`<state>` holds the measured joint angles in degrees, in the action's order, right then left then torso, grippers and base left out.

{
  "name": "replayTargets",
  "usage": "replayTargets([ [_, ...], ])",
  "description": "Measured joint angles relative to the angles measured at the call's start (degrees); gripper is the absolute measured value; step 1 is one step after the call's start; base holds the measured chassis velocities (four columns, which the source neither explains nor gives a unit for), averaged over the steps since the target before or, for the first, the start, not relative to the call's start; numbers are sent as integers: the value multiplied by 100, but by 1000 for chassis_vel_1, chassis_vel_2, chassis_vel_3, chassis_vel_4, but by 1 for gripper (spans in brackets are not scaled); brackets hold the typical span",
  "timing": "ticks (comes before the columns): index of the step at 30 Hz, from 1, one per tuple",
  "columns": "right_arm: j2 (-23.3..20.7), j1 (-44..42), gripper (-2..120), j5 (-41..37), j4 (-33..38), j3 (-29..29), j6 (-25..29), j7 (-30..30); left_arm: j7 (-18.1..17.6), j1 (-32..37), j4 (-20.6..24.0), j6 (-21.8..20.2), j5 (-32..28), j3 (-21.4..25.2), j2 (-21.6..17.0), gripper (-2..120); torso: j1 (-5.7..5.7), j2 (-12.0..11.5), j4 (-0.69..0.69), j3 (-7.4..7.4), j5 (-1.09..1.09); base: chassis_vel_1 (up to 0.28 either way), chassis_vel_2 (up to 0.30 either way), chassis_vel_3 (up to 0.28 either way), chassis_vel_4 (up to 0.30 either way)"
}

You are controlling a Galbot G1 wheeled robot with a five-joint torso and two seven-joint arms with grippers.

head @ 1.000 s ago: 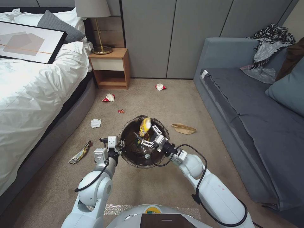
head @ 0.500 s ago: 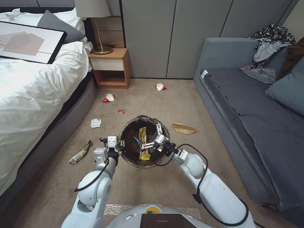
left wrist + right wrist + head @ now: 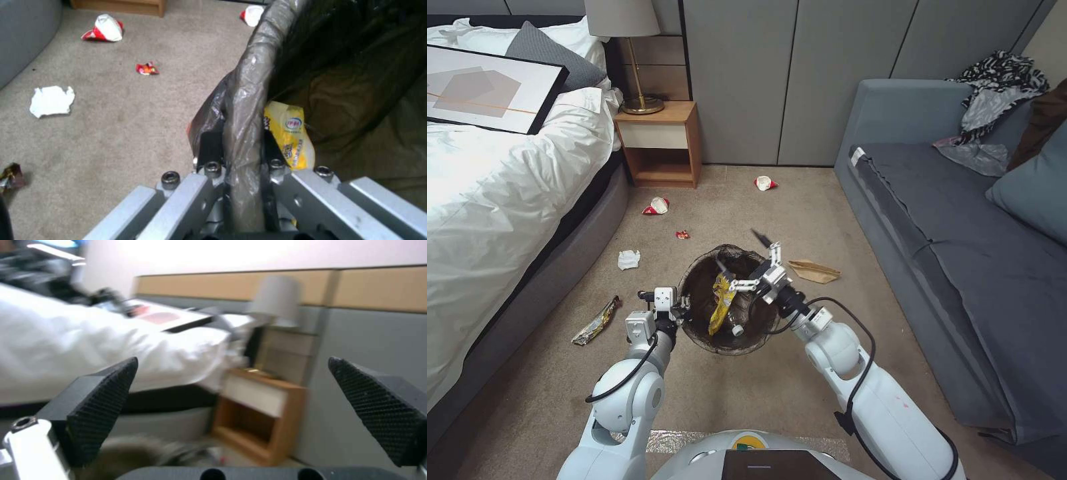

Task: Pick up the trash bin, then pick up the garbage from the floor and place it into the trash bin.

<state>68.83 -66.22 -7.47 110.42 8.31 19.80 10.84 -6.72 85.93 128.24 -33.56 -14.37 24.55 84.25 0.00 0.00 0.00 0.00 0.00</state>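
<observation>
Right gripper [image 3: 746, 254]: jaws spread wide and empty, raised above the far rim of the small round trash bin lined with a dark brown-black bag [image 3: 694, 320]; a crumpled yellow snack wrapper [image 3: 720, 305] lies inside the bin. Left gripper [image 3: 236, 146]: fingers pinched on the bag-covered near rim, holding the bin off the beige carpet [image 3: 707, 213] — best kept level and firmly clamped. Garbage on the floor: flat brown paper bag [image 3: 814, 270] just beside the bin, white tissue wad [image 3: 628, 259], foil wrapper [image 3: 597, 321], red-and-white wrappers [image 3: 656, 206] — likely the paper bag suits the free arm best.
</observation>
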Motion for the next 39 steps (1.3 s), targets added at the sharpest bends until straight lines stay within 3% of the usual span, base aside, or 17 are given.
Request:
replayTargets([
  [2, 127, -329, 100, 66, 338, 361, -111, -547, 2, -25, -30, 25, 1, 38, -34, 0, 0, 0, 0, 0, 0, 0, 0, 0, 0],
  [6, 279, -809, 100, 159, 678, 858, -101, -1081, 4, -50, -100, 95, 13, 76, -65, 0, 0, 0, -1, 0, 1, 0, 0, 0, 0],
  [14, 704, -1656, 100, 368, 885, 1788, 371, -1743, 13, -63, -206, 210, 58, 100, -83, 0, 0, 0, -1, 0, 0, 0, 0, 0, 0],
  [27, 1339, -2206, 100, 745, -129, 2284, 1519, -1910, 32, -53, -290, 340, 136, 150, -118, 0, 0, 0, 0, 0, 0, 0, 0, 0, 0],
  [39, 1522, -2220, 100, 822, -468, 2229, 1676, -1652, 28, -57, -317, 360, 150, 161, -90, 0, 0, 0, 0, 0, 0, 0, 0, 0, 0],
])
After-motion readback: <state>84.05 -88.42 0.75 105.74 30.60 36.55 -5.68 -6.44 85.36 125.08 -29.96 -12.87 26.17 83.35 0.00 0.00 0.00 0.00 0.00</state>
